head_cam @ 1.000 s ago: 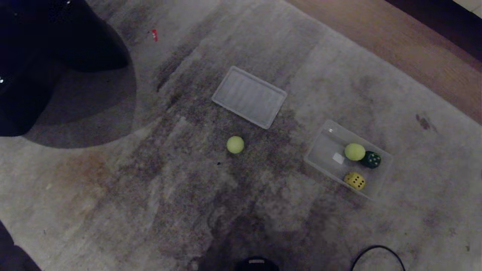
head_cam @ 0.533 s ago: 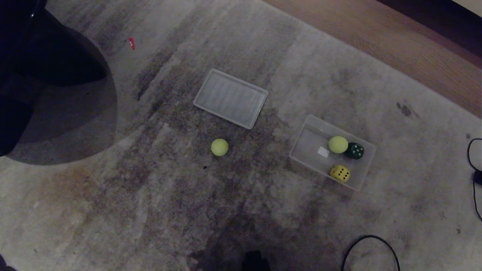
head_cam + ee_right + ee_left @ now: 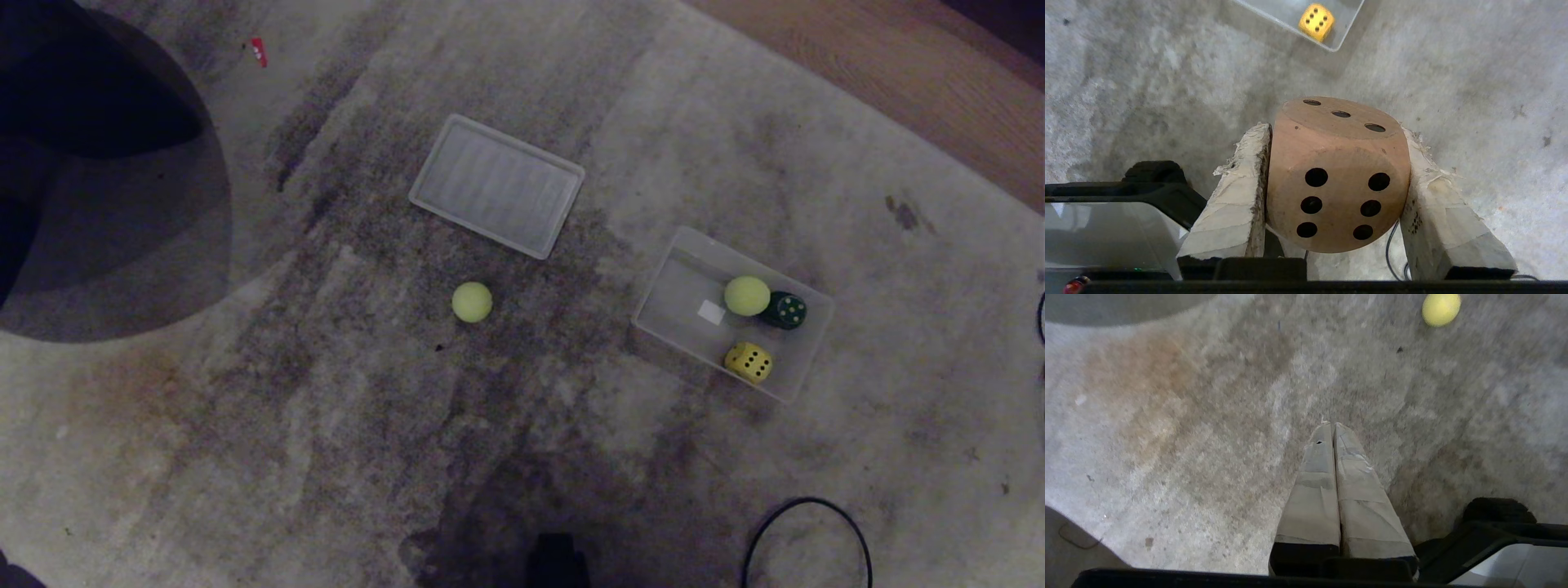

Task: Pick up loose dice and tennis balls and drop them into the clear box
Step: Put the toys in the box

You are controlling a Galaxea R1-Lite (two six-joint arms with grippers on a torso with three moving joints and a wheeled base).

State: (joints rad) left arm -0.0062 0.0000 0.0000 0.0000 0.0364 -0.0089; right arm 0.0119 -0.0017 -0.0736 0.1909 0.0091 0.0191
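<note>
The clear box sits on the carpet at the right of the head view, holding a tennis ball, a dark green die and a yellow die. A second tennis ball lies loose on the carpet left of the box, and the left wrist view catches this tennis ball too. My right gripper is shut on a beige-pink die, held above the carpet short of the box corner with the yellow die in it. My left gripper is shut and empty. Neither arm shows in the head view.
A flat ribbed translucent lid lies on the carpet beyond the loose ball. A black cable loops at the near right. A dark rounded object and its shadow fill the far left. Wooden floor borders the carpet at far right.
The whole head view has shifted as the camera turned and tipped; the objects on the carpet keep their places relative to one another.
</note>
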